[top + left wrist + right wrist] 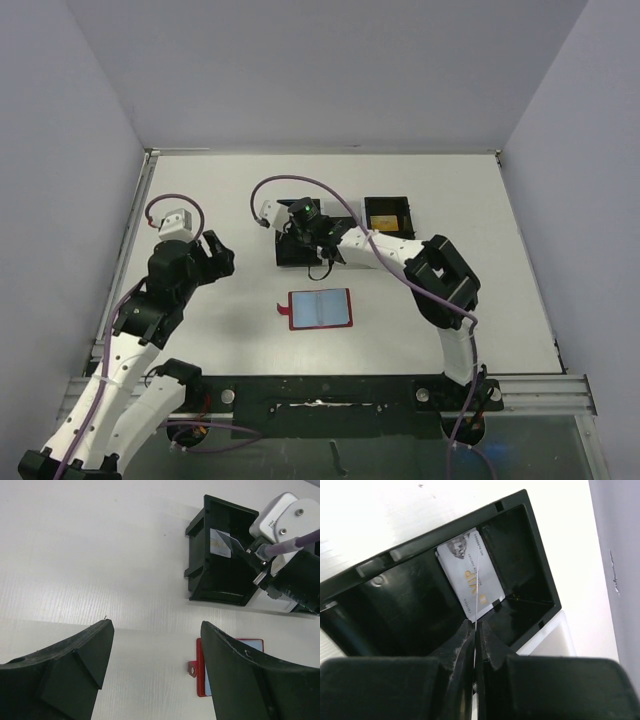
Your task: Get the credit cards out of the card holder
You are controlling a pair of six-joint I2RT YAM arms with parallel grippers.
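Right jaws pinched shut on credit card point(476, 597), edge-on, face unreadable, over black bin point(410, 610) holding pale card point(470, 572). Card holder point(320, 308) open on tabletop point(200, 190), half-hidden in left wrist view. Left jaws apart, empty.

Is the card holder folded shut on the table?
No: the top view shows the card holder lying spread open, its blue-grey lining facing up.

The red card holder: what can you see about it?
The card holder lies opened flat on the white table, near the middle, in front of the black bin. It is a small red rectangle with pale blue-grey lining, a fold down its centre and a little red tab on one short edge. Only the table touches it. Whether cards remain inside, I cannot tell.
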